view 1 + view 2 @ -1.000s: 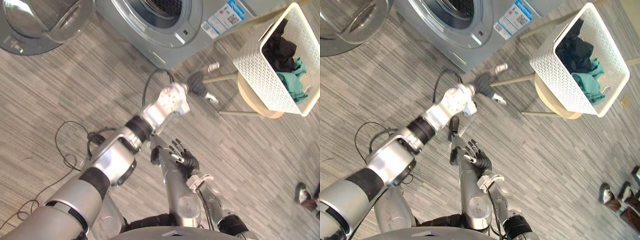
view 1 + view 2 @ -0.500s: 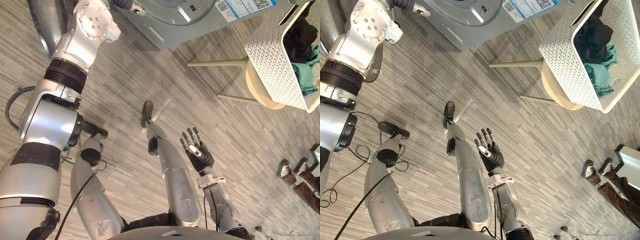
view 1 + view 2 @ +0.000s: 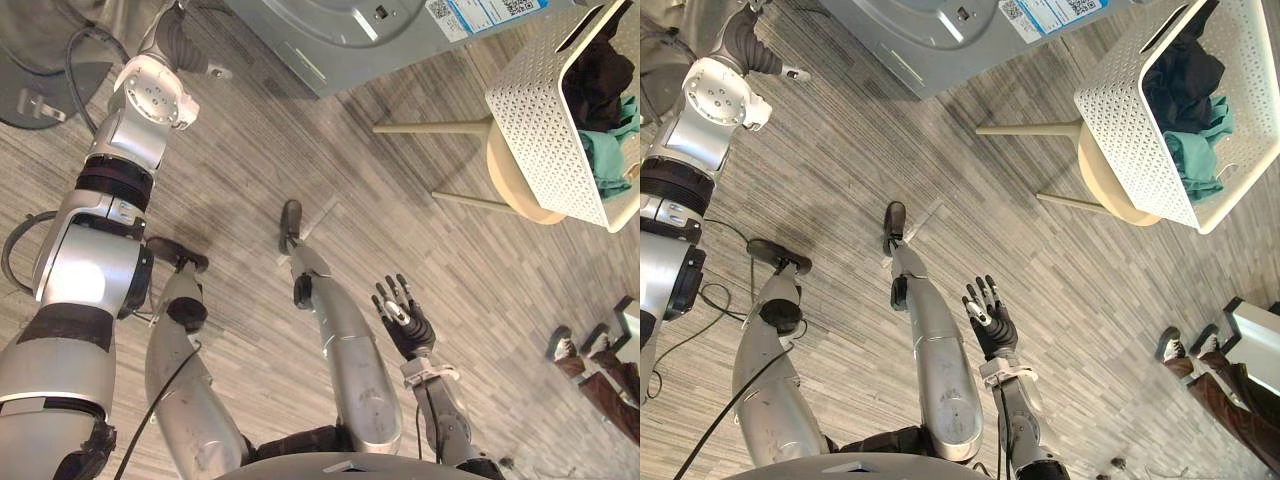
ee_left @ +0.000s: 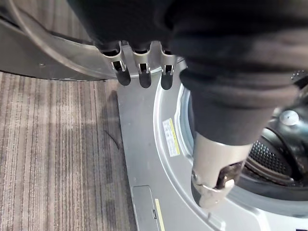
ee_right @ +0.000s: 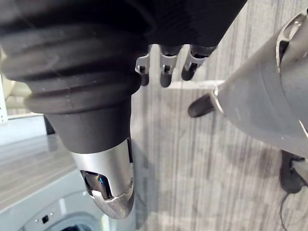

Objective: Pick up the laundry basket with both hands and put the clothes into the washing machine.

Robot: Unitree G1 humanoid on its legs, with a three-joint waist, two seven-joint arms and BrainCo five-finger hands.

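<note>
On the stool (image 3: 512,185) at the far right of the floor (image 3: 250,170), the basket (image 3: 545,110) is seen tilted, with dark and teal clothes (image 3: 605,160) inside it. It is touched by neither robot hand. The left robot hand (image 3: 183,45) is held up near the front of the washer (image 3: 340,30), well apart from the basket; its fingers (image 4: 139,72) are seen straight and nothing is held in them. Past them the drum (image 4: 272,151) can be seen, so the opening is judged ready for loading. The right robot hand (image 3: 405,322) is raised low over the floor with its fingers spread and nothing in its grasp, also well apart from the stool.

No approach is judged to be under way: the basket is not yet picked up. For the next move, both arms would need to be turned toward the stool and one robot hand set on each side of the basket's rim. An even grip would be called for, so that the clothes are not spilled by the tilt.
</note>
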